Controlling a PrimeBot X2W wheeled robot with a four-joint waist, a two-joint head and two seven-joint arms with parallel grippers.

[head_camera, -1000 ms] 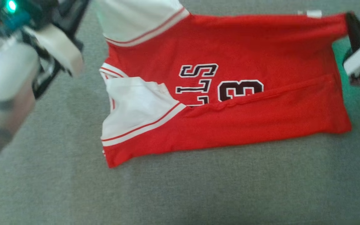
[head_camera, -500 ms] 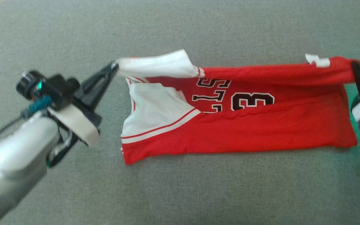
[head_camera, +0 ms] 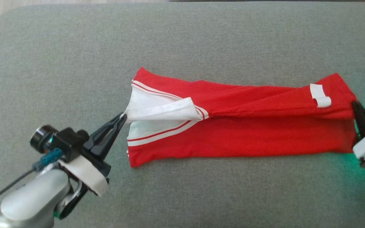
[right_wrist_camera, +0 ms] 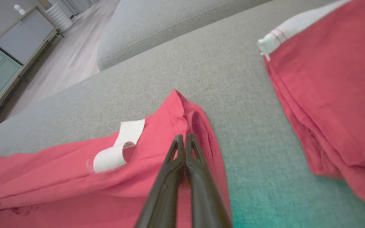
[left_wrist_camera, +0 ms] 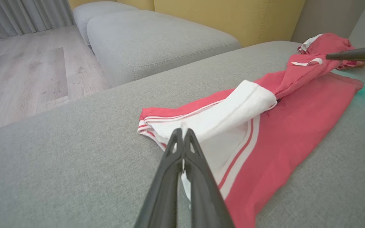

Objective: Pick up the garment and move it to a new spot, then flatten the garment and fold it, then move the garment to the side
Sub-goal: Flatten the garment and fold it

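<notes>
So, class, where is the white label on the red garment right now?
The white label lies, in the head view, on the red garment near its right end, just left of the right gripper.

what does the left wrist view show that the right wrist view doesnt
Left wrist view: the left tool shut on the white sleeve panel of the red jersey, plus a yellow backrest and curtains.
Right wrist view: a cabinet by the wall, and a close look at the hem fold the right tool is shut on.
Both: the red jersey, its white label, the right tool, the grey cushion and wood floor.
</notes>
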